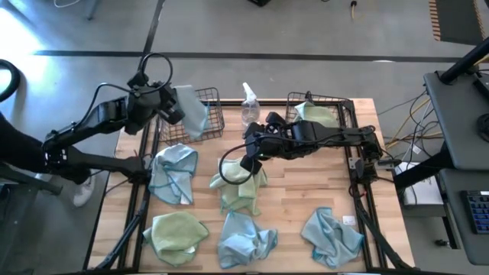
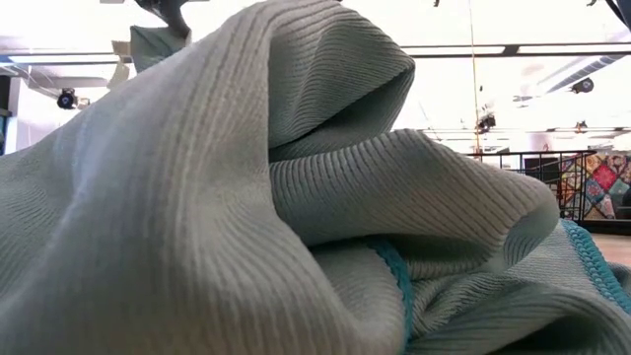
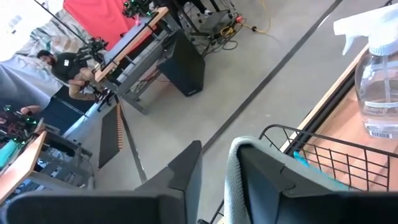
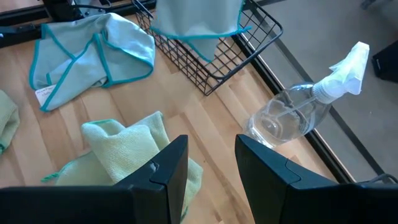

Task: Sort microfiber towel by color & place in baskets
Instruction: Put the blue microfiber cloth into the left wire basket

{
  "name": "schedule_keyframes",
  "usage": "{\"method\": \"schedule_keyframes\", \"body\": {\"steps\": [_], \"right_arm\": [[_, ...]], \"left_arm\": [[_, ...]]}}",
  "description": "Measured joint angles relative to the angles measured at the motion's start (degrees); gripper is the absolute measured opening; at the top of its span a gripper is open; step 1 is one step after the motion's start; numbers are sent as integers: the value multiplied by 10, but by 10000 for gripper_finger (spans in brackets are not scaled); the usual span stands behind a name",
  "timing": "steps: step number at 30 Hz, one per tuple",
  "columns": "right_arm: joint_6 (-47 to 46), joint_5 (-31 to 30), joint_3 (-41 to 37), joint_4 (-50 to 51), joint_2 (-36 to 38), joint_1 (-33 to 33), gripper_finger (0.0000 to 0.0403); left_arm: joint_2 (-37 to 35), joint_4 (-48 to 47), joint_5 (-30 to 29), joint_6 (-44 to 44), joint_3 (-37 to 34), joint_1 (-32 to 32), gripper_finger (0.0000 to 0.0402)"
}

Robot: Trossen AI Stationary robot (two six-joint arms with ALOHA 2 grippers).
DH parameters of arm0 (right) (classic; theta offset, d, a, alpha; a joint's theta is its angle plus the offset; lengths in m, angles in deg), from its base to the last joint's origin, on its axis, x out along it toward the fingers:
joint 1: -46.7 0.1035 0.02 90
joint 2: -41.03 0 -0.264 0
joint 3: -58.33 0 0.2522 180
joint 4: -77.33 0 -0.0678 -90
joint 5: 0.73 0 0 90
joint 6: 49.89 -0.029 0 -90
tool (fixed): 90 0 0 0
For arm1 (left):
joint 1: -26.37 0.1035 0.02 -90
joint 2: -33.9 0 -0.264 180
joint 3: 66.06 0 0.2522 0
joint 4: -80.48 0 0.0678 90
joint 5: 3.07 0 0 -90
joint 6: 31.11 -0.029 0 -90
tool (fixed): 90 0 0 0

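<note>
Looking down from the high view: left claw (image 1: 177, 109) over the left basket (image 1: 208, 99), blue towel (image 1: 191, 111) hanging from the claw's fingers. Right claw (image 1: 250, 160) parted, empty, above a yellow-green towel (image 1: 238, 187) mid-worktop (image 1: 298, 198). Low view: only ribbed, soft, floppy cloth (image 2: 296, 197) up close. Left wrist view: fabric edge (image 3: 233, 180) between the fingers (image 3: 273, 180). Right wrist view: plush, light, limp towel (image 4: 124, 146); best pinched at a raised fold.

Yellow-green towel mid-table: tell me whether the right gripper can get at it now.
Probably yes. The right gripper hovers open right over that yellow-green towel, nothing between them; the spray bottle stands off to one side.
</note>
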Motion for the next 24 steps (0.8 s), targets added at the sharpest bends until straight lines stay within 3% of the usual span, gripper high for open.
{"method": "schedule_keyframes", "body": {"steps": [8,20,24], "right_arm": [[-4,0,0,0,0,0,130],[-23,1,-1,1,0,3,130],[-23,2,-1,1,0,3,130]], "left_arm": [[2,7,-72,0,0,11,125],[34,-7,-71,0,0,56,165],[57,-36,-9,14,0,73,176]]}}
